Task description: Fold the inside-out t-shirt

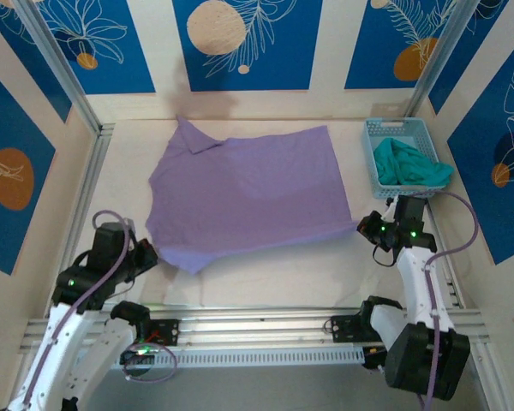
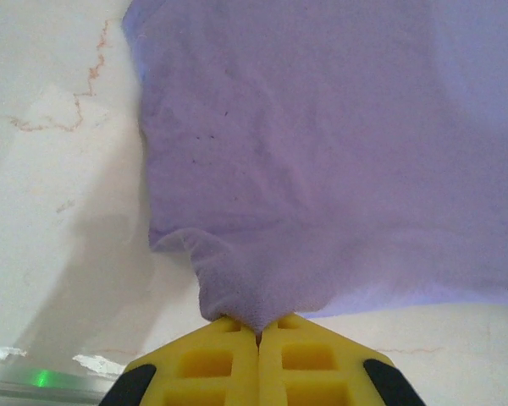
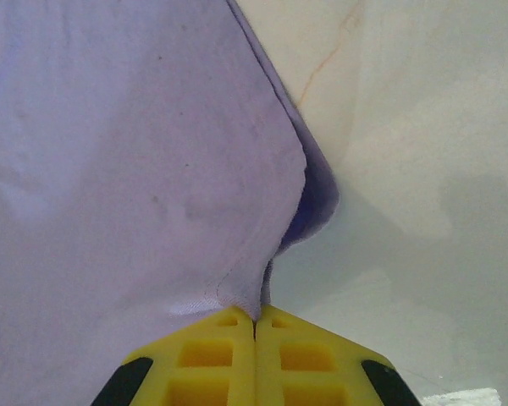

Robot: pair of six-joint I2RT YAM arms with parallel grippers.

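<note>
Both jaws closed, t-shirt (image 1: 248, 193) corners pinched between

I count one lavender t-shirt (image 1: 248, 193), one teal-green garment (image 1: 409, 163), one light blue basket (image 1: 398, 125) and one table (image 1: 265, 276). There are two tools: the left tool (image 2: 258, 328) and the right tool (image 3: 255, 318).

The t-shirt (image 1: 248, 193) lies on the table (image 1: 274, 274), with a basket (image 1: 396, 123) holding another garment (image 1: 407, 164) to its right.

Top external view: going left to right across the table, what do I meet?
left gripper → inside-out t-shirt → right gripper → blue basket with the teal garment in it.
</note>
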